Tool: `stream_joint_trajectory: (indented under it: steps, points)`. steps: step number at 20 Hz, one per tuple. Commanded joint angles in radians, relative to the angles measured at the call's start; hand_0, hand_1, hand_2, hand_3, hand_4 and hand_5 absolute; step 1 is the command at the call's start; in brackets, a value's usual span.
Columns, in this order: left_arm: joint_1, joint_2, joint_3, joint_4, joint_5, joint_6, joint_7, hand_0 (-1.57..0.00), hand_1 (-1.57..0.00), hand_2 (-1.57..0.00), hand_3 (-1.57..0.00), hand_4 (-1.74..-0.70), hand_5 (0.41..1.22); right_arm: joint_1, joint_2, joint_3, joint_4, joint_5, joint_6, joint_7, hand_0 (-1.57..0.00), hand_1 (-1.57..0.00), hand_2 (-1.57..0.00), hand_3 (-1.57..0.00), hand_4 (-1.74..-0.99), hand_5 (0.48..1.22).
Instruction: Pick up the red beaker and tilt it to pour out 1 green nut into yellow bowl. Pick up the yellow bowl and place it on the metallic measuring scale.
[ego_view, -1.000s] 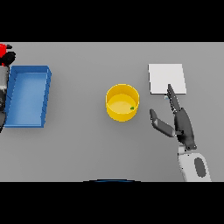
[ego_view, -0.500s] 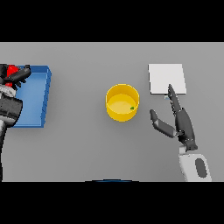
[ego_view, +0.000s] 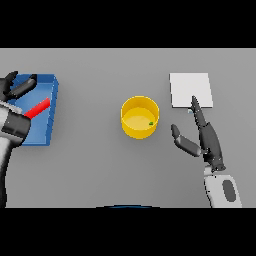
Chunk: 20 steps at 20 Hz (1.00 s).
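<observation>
So the yellow bowl is sitting roughly in the middle of the grey table, upright, and there's a single green nut lying inside it near the right side of the bottom. Nothing is touching the bowl.

Over on the left, the blue tray is lying by the table's edge, and the red beaker is resting inside it, tipped over on its side and lying diagonally. The left hand is hovering over the tray's upper left corner with its fingers spread out and relaxed, not gripping anything. It's close to the beaker, but the left forearm is covering the beaker's lower end, so I can't really tell how much of it is hidden.

The right hand is hanging out to the right of the bowl, well apart from it, fingers straight and thumb sticking out toward the bowl, holding nothing. Its fingertips are reaching up to the lower edge of the metallic measuring scale, which is showing as a flat pale square up and to the right of the bowl.
</observation>
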Motion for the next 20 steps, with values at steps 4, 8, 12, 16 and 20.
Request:
stream_joint_trajectory:
  steps: [4, 8, 12, 16, 20]
  points:
    - [0.002, 0.006, 0.012, -0.034, 0.031, 0.035, -0.006, -0.05, -0.05, -0.05, -0.04, -0.71, 0.663, -0.005, -0.014, 0.026, -0.023, 0.058, -0.013, 0.054, 0.0, 0.0, 0.0, 0.0, -1.163, 0.677]
    - [-0.006, 0.026, 0.019, -0.063, 0.036, 0.047, -0.006, -0.02, -0.02, -0.02, -0.01, -0.71, 0.689, -0.049, -0.097, 0.078, -0.016, 0.113, 0.075, 0.025, 0.0, 0.0, 0.0, 0.0, -1.153, 0.728]
    - [0.008, 0.048, 0.041, -0.116, 0.026, 0.035, -0.006, -0.01, -0.01, -0.01, -0.01, -0.72, 0.667, -0.192, -0.236, 0.189, 0.009, 0.308, 0.163, 0.071, 0.0, 0.0, 0.0, 0.0, -1.216, 0.704]
    - [0.007, 0.049, 0.061, -0.115, 0.003, 0.04, -0.006, 0.0, 0.0, 0.0, 0.0, -0.71, 0.669, -0.345, -0.313, 0.329, 0.077, 0.485, 0.235, 0.012, 0.0, 0.0, 0.0, 0.0, -1.232, 0.702]
    - [0.005, 0.059, 0.088, -0.118, -0.011, 0.053, -0.006, 0.0, 0.0, 0.0, 0.0, -0.71, 0.682, -0.455, -0.351, 0.405, 0.16, 0.563, 0.302, -0.024, 0.0, 0.0, 0.0, 0.0, -1.213, 0.705]
